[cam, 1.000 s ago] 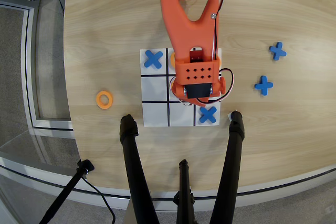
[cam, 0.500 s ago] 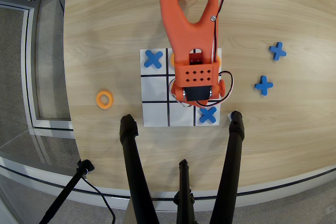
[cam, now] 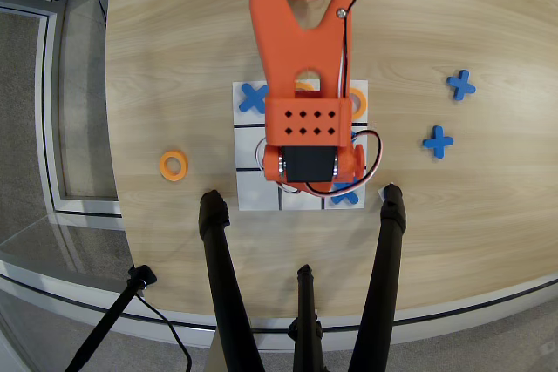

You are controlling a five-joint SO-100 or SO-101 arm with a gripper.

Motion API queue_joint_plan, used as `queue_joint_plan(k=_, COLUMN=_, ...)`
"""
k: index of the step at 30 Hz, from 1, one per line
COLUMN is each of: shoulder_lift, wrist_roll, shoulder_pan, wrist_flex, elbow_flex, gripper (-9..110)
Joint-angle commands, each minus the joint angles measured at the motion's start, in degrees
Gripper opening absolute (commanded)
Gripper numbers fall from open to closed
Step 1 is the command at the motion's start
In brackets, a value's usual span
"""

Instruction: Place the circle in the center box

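The white 3x3 board (cam: 246,182) lies mid-table. My orange arm (cam: 303,119) reaches over it from the top edge and hides the centre box and my gripper's fingers. One orange ring (cam: 173,165) lies flat on the table, left of the board. Parts of two more orange rings peek out by the arm, in the top middle cell (cam: 304,86) and the top right cell (cam: 358,100). A blue cross (cam: 253,98) lies in the top left cell and another (cam: 347,192) in the bottom right cell. Whether the gripper holds a ring cannot be seen.
Two blue crosses (cam: 461,84) (cam: 438,141) lie on the table right of the board. Black tripod legs (cam: 218,250) (cam: 390,233) (cam: 305,302) stand on the near side of the table. The table's curved edge runs along the left and bottom.
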Motion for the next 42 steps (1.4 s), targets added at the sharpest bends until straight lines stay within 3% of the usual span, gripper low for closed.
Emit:
queue_joint_plan(k=1, shoulder_lift=7.73, wrist_roll=-0.53, shoulder_pan=0.44, wrist_flex=3.43, elbow_flex=-0.09, gripper=11)
queue_joint_plan(k=25, shoulder_lift=100.20, wrist_roll=-16.96, shoulder_pan=-2.37, wrist_flex=5.98, elbow_flex=74.79, gripper=11)
queue_joint_plan(k=31, shoulder_lift=111.71, wrist_roll=-19.25, shoulder_pan=-2.90, wrist_flex=6.86, elbow_flex=87.10, gripper=11)
queue_joint_plan(k=37, shoulder_lift=111.80, wrist_roll=-21.53, shoulder_pan=-3.08, wrist_flex=5.71, elbow_flex=93.52, gripper=10)
queue_joint_plan(k=39, shoulder_lift=111.80, wrist_roll=-21.18, shoulder_pan=-3.43, wrist_flex=3.16, elbow_flex=96.15, gripper=2)
queue_joint_plan(k=42, shoulder_lift=111.88, wrist_roll=-21.45, shoulder_pan=-2.81, wrist_flex=3.16, elbow_flex=97.73, gripper=0)
